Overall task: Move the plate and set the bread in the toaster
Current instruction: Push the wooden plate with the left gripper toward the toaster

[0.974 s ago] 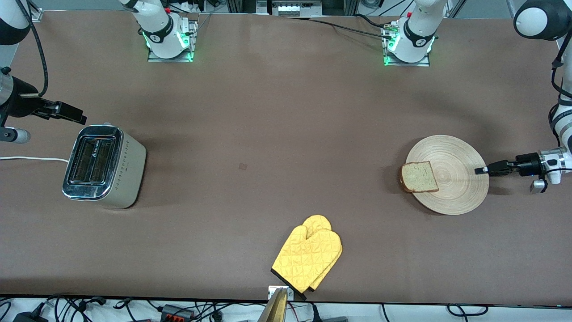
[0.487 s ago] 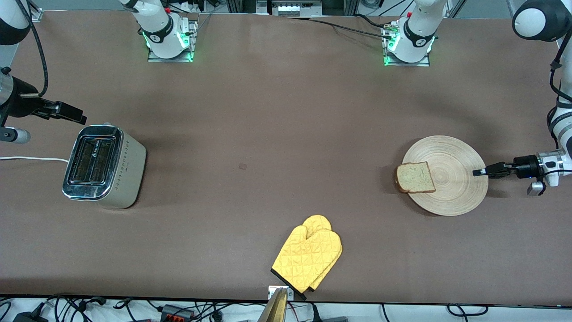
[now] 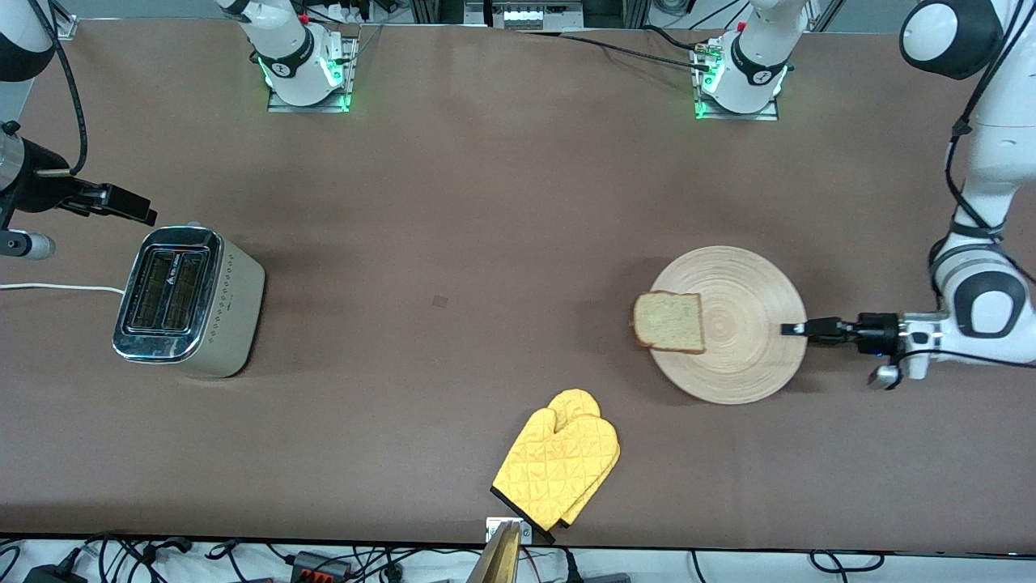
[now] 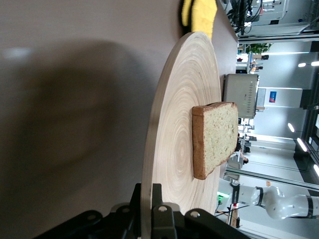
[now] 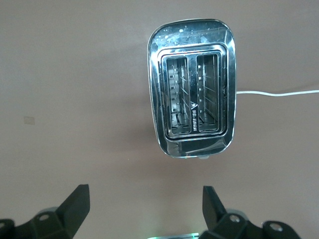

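the left gripper point(image 3: 797, 329) is a little above the table at the plate's point(image 3: 740, 340) 3 o'clock edge in the front view, its fingers pinched shut on the rim; in the left wrist view the fingers point(image 4: 158, 219) straddle the plate point(image 4: 172, 149) edge, one above and one below. the plate is held above the table point(image 3: 486, 202) toward the left arm's end, and the bread point(image 3: 668, 322) rests on its 9 o'clock side, overhanging the rim a little toward the toaster; the same slice point(image 4: 214, 137) shows flat on the wood in the left wrist view. the toaster point(image 3: 188, 301) stands well apart at the right arm's end of the table, both slots empty, its white cord point(image 3: 57, 287) trailing off the table edge. the right gripper point(image 5: 144, 204) waits up in the air just beside the toaster point(image 5: 192, 114), fingers spread wide and holding nothing. a yellow oven mitt point(image 3: 558, 457) lies at 6 o'clock on the table, nearer the front camera than the plate
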Action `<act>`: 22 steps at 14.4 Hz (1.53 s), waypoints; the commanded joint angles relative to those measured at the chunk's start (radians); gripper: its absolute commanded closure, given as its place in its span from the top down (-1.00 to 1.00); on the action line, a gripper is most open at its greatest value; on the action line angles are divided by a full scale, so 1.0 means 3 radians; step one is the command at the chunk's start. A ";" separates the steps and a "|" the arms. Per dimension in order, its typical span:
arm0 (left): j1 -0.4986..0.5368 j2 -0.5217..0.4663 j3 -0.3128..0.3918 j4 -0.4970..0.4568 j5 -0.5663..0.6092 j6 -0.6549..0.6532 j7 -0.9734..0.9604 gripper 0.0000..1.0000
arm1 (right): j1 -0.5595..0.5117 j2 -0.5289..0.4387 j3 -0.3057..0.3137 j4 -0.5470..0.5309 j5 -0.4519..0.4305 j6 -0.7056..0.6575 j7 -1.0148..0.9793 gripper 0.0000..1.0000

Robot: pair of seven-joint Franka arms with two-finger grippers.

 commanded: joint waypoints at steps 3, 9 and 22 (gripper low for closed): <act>-0.0073 -0.0073 -0.0681 -0.0487 -0.0249 0.0740 -0.0069 -0.98 | -0.0002 0.0020 0.0019 0.0070 0.0046 -0.0059 0.0042 1.00; -0.0139 -0.0053 -0.1505 -0.1331 -0.0270 0.2118 0.0043 -0.98 | -0.0007 0.0020 0.0019 0.0065 0.0071 -0.0059 0.0037 1.00; -0.1148 0.0034 -0.1485 -0.1270 -0.1175 0.2854 0.0489 0.99 | 0.0003 0.0010 0.0029 0.0070 0.0066 -0.0064 0.0042 1.00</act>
